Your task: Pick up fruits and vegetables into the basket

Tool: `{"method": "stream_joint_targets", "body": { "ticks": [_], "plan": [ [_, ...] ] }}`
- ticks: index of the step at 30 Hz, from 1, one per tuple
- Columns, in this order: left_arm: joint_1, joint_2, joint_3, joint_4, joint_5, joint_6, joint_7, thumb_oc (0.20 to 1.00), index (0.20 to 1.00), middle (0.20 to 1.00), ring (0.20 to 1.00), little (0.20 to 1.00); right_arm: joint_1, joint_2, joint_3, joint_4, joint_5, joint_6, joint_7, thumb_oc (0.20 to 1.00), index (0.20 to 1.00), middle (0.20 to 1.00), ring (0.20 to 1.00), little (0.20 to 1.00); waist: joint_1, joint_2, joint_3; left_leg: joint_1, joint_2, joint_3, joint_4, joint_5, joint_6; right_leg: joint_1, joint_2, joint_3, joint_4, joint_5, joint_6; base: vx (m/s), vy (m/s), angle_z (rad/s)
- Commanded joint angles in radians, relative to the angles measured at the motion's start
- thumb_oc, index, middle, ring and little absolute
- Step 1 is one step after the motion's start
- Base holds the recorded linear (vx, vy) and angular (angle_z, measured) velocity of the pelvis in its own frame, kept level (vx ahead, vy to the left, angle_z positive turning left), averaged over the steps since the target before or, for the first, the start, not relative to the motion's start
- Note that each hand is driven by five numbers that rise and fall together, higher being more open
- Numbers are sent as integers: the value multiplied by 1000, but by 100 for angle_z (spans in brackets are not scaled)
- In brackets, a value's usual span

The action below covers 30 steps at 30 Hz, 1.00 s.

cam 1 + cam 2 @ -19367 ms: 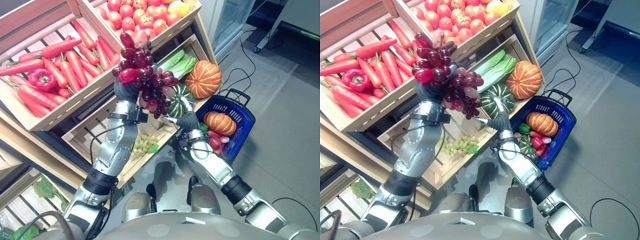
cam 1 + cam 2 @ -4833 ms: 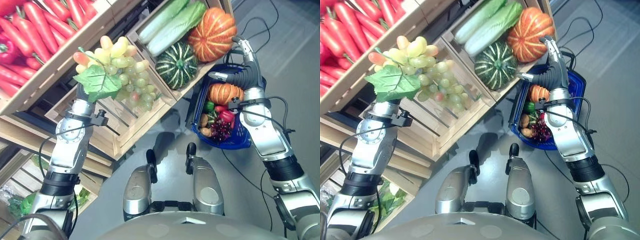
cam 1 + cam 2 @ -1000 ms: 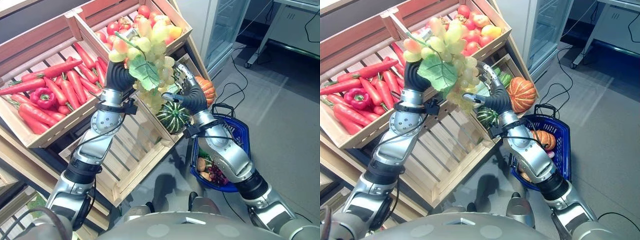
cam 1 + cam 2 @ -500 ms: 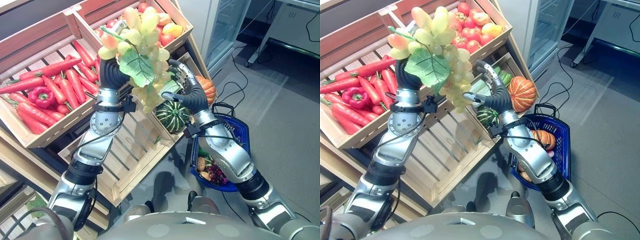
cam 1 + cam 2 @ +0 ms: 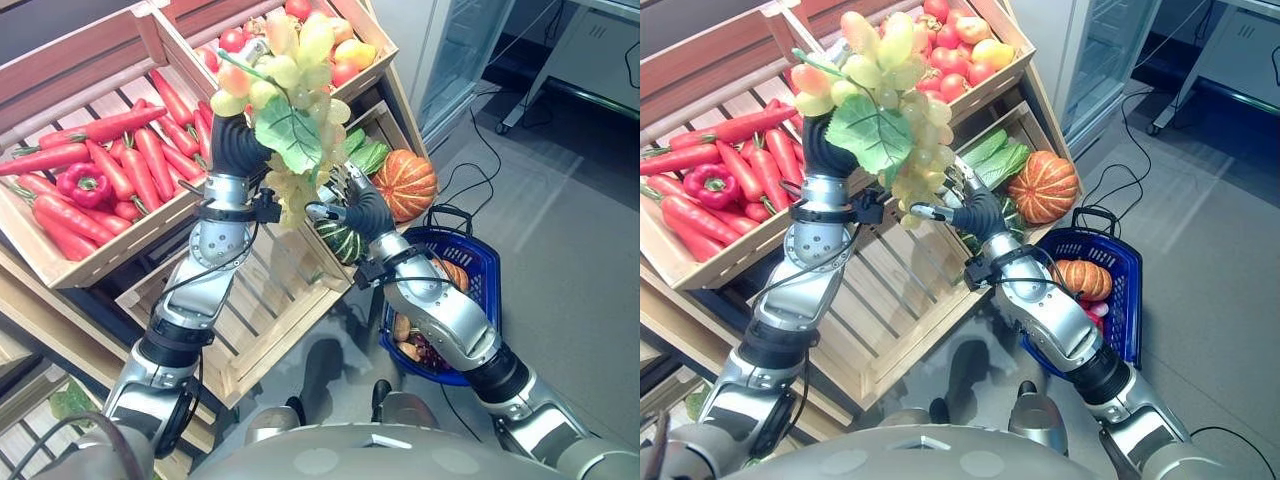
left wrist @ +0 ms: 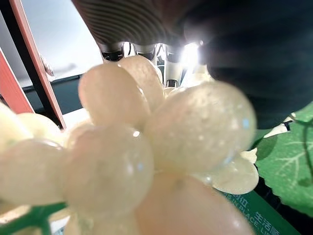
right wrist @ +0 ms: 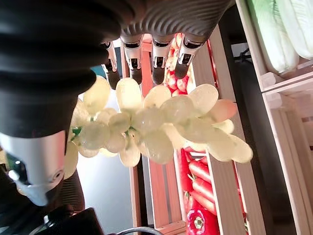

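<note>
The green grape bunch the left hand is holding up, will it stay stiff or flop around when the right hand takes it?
The green grape bunch will probably flop: its lower grapes hang loose below the left hand. It seems light, held aloft from one end. The glossy round grapes could slip between the right hand's straight fingers, so cupping from beneath looks safer.

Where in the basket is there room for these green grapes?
The blue basket looks crowded: orange pumpkin at the back, small produce beneath. The green grapes in the left hand would sit on top.
</note>
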Motion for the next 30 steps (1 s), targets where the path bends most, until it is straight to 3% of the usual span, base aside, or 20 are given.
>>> {"method": "stream_joint_targets", "body": {
  "ticks": [1,8,21,23,24,30],
  "plan": [
    [-117,26,-56,-97,22,-34,-4,200,200,200,200,200,-63,58,7,-32,18,-67,-16,1000,1000,1000,1000,1000,-1,-45,-25,-23,-39,-4,54,-68,54,76,-108,-17,-7,-16,127,0,0,0],
    [-124,26,-90,-106,123,-66,16,200,200,200,200,200,-73,59,13,-6,45,-78,-40,1000,1000,1000,1000,1000,-1,-48,-21,-21,-39,1,54,-70,56,75,-109,-18,-9,-12,128,0,0,0],
    [-97,17,-149,-94,90,-57,14,200,200,200,200,200,-40,56,10,19,116,-120,-52,1000,1000,1000,1000,1000,0,-56,-10,-21,-36,11,57,-72,61,72,-114,-20,-8,-3,132,0,0,0],
    [-98,16,-152,-92,91,-55,18,200,200,200,200,200,-41,57,11,25,124,-128,-41,780,780,780,780,780,0,-56,-9,-20,-37,11,56,-72,61,72,-113,-20,-7,-3,131,0,0,0],
    [-99,16,-153,-89,89,-54,19,200,200,200,200,200,-42,58,13,27,123,-140,-25,200,200,200,200,200,0,-56,-9,-20,-37,10,55,-72,61,72,-113,-20,-8,-3,131,0,0,0],
    [-106,19,-166,-79,62,-33,12,200,200,200,200,200,-72,65,25,2,101,-159,50,200,200,200,200,200,7,-56,-8,-24,-37,5,57,-72,60,74,-114,-23,-9,-4,131,0,0,0]
  ]
}}
